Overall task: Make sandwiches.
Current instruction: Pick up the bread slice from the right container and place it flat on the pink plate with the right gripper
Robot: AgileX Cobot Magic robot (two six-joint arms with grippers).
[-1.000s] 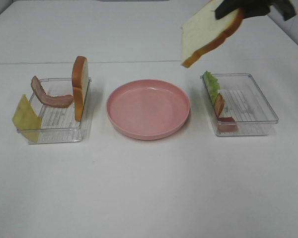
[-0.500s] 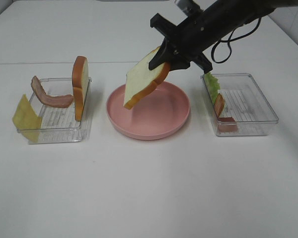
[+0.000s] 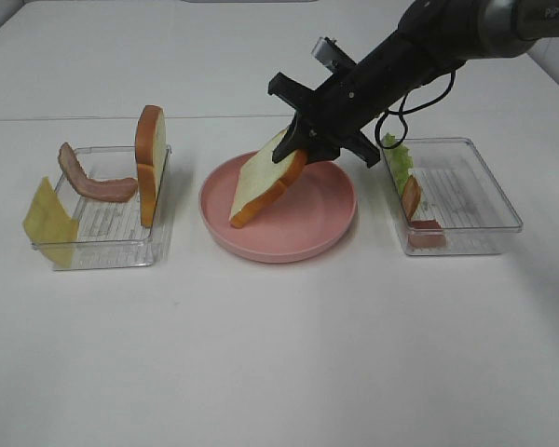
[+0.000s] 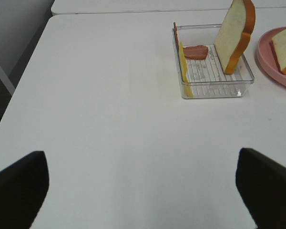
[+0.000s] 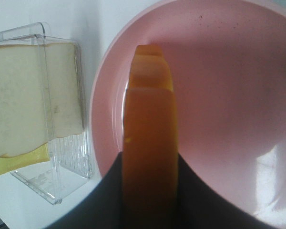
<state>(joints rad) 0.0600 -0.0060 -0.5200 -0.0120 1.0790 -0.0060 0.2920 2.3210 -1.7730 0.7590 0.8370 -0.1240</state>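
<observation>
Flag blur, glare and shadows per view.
Exterior high: even light, sharp throughout, only a faint shadow beneath the pink plate. Left wrist: the left claw's fingers are dark, soft-edged blobs, while the left tray is crisp. Right wrist: the held bread slice sits too close to the lens, so its crust is blurred; there is a bright glare patch on the plate's floor.

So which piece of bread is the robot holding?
The tilted slice over the pink plate, pinched in the right arm's jaws. The other slice stands on edge in the left clear tray, away from both arms.
</observation>
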